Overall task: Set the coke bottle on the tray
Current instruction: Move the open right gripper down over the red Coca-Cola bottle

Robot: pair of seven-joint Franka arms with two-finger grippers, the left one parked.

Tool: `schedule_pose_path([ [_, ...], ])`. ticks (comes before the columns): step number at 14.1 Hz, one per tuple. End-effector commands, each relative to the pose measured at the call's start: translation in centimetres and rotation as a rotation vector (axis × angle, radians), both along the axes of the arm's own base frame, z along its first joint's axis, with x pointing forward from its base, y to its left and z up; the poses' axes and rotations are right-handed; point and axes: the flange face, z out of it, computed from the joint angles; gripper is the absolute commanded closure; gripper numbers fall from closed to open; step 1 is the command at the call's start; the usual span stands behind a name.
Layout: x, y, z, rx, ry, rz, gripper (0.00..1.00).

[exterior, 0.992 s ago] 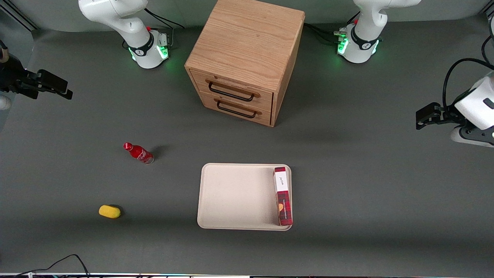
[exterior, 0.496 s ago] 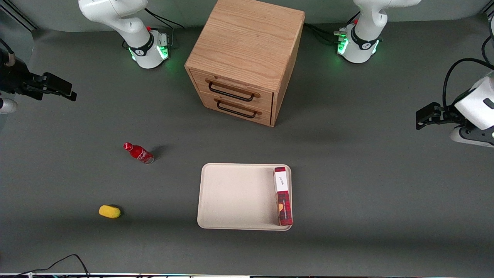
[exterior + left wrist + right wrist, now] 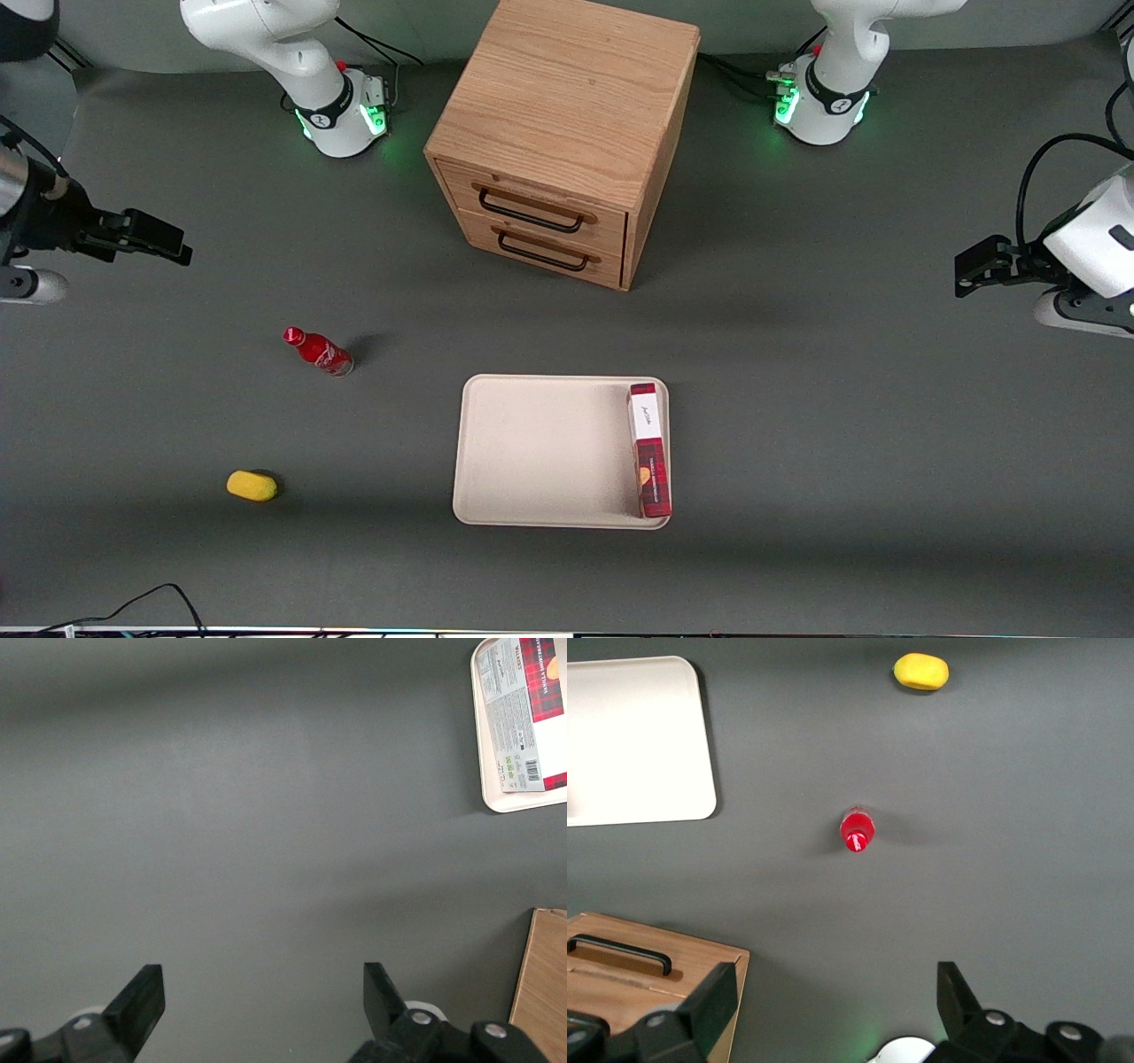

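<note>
The small red coke bottle [image 3: 317, 351] stands on the grey table, toward the working arm's end, apart from the tray; it also shows from above in the right wrist view [image 3: 858, 830]. The cream-beige tray [image 3: 540, 452] lies near the table's middle, nearer the front camera than the cabinet; part of it shows in the right wrist view [image 3: 633, 744]. My gripper [image 3: 168, 241] hangs high over the working arm's end of the table, farther from the front camera than the bottle, open and empty [image 3: 833, 1005].
A long red plaid box [image 3: 649, 449] lies on the tray's side nearest the parked arm. A small yellow oval object [image 3: 252, 486] lies nearer the front camera than the bottle. A wooden drawer cabinet [image 3: 563, 142] stands at the table's back middle.
My gripper has moved inward over the table and nearer the front camera, closer to the bottle. The bottle, the tray and the box have not moved.
</note>
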Motion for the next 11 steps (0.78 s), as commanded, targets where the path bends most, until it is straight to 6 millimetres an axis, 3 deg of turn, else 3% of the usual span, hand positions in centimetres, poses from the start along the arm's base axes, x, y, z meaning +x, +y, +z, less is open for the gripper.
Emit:
schedule_pose_path([
  [1, 0.4, -0.3, -4.0, 0.019, -0.002, -0.037, 0.0],
  [3, -0.3, -0.7, -7.5, 0.036, -0.057, -0.045, 0.0],
  [6, -1.4, 0.3, -13.1, 0.014, -0.093, -0.013, 0.0],
  [11, -3.7, 1.0, -20.3, -0.042, -0.141, 0.058, 0.02],
])
